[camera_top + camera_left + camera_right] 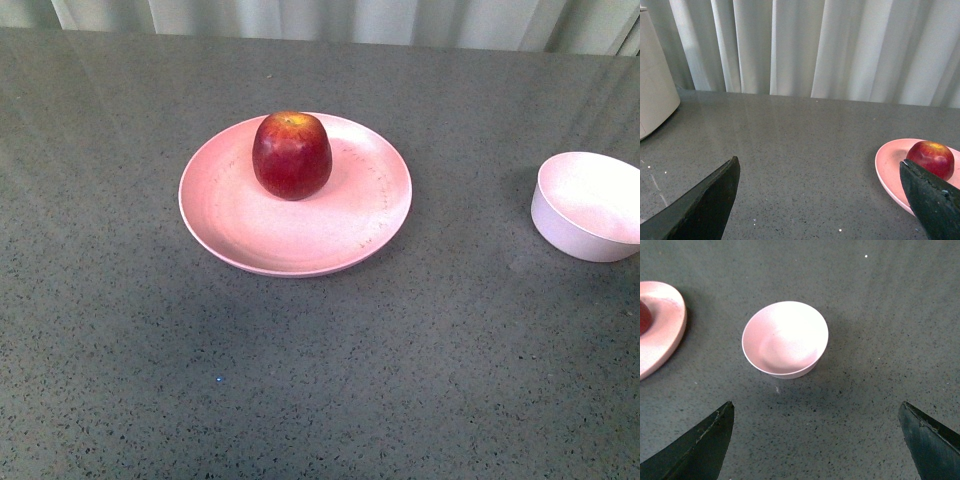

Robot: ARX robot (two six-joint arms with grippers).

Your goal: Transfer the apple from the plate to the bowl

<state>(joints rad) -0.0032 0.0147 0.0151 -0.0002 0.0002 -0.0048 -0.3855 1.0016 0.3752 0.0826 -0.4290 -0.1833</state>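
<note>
A glossy dark-red apple point(291, 155) sits upright on the far half of a wide pink plate point(270, 235) at the table's middle. A small pale pinkish-white bowl point(590, 205) stands empty at the right edge of the front view. Neither arm shows in the front view. My left gripper point(820, 167) is open and empty over bare table, with the apple point(930, 157) and plate point(888, 167) just beyond one finger. My right gripper point(816, 412) is open and empty, with the bowl point(785, 337) a little ahead of it and the plate's edge point(662, 337) off to one side.
The table is dark grey speckled stone point(320, 380). A pale curtain point(815, 47) hangs behind its far edge. A white rounded object point(655, 95) stands on the table at the edge of the left wrist view.
</note>
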